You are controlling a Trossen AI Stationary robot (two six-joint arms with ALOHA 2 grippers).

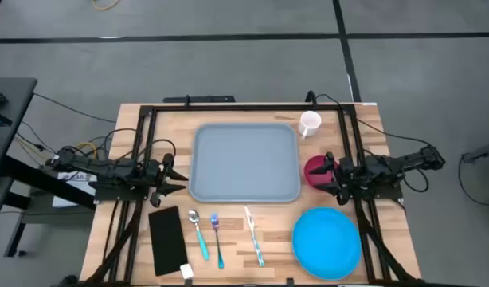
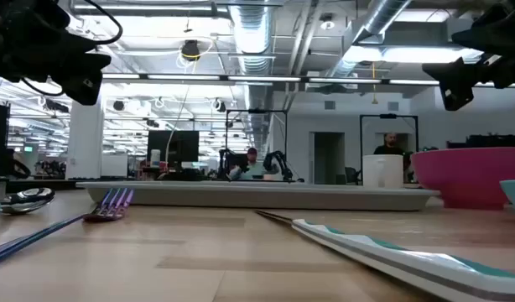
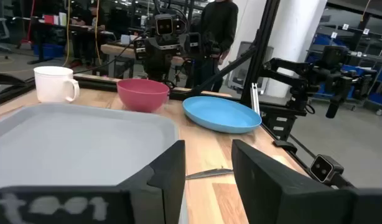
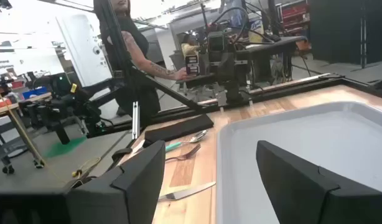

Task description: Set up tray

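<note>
Centrally, tray lies empty; both grippers flank its side edges.

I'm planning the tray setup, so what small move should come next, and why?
Probably ease the right tool toward the pink bowl beside it: the tray sits empty, both tools are open and hold nothing, and the left tool waits at the tray's other side.

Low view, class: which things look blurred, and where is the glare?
Low view: the nearest teal-and-white patterned knife and blue-handled purple fork smear out of focus up close; the flat grey-blue plastic tray farther off is sharper; the ceiling lights glare white. High view: lighting is even.
</note>
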